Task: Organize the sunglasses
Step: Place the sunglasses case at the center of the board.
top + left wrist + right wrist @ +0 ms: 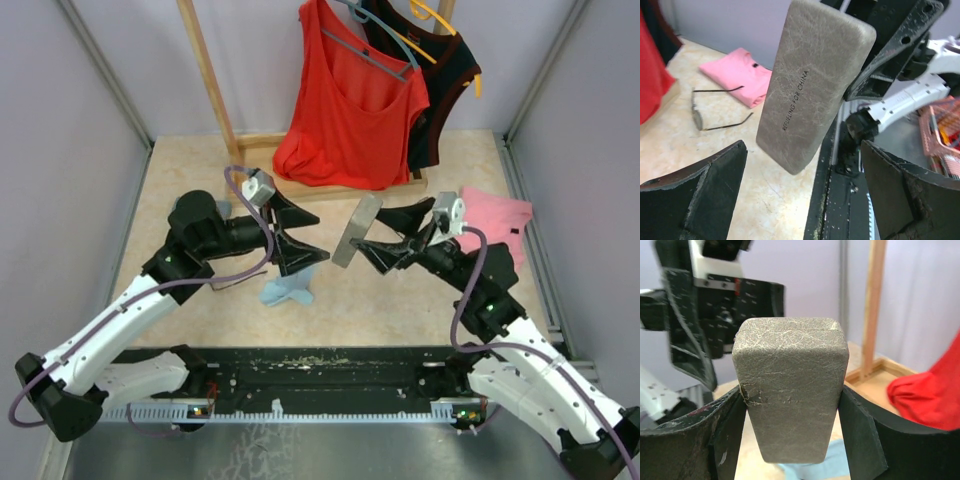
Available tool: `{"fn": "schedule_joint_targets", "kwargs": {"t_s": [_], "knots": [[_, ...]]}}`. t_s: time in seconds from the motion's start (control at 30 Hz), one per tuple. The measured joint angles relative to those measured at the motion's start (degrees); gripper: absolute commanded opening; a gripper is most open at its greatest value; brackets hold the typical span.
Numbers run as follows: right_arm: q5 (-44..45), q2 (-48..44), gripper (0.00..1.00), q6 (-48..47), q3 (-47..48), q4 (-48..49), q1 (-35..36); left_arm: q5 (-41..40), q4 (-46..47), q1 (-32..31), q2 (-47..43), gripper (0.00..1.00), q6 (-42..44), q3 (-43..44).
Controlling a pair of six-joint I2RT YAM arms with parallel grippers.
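My right gripper is shut on a grey oblong glasses case and holds it tilted above the table's middle; its jaws press the case's sides in the right wrist view. My left gripper is open and empty, facing the case from the left with a small gap. One pair of thin dark wire-framed sunglasses lies open on the table beside a pink cloth. The other pair is not clearly in view.
A light blue wiping cloth lies under the grippers and also shows in the right wrist view. A wooden rack with a red top and a black top stands at the back. The pink cloth lies at the right.
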Motion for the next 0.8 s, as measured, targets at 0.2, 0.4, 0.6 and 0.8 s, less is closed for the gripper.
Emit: {"fn": "schedule_joint_targets", "kwargs": {"t_s": [0.2,0.4,0.6,0.8], "knots": [[7.8,8.0,0.0,-9.2,14.0,-21.2,0.0,-16.7,-8.7,0.0,-2.1,1.0,-0.8,3.7],[20.2,22.4,0.0,-7.5,27.3,-45.5,0.1,-33.0,-16.6,0.1,-3.1,1.0,-1.8,3.8],[32.4,35.1,0.0,0.5,30.5,-64.4,3.4,-42.0,-20.4,0.1,-4.0,1.0,-2.9,3.0],[39.5,41.4,0.0,9.6,30.2,-70.8,4.9,-46.6,-22.9,0.1,-4.9,1.0,-4.2,1.8]]}}
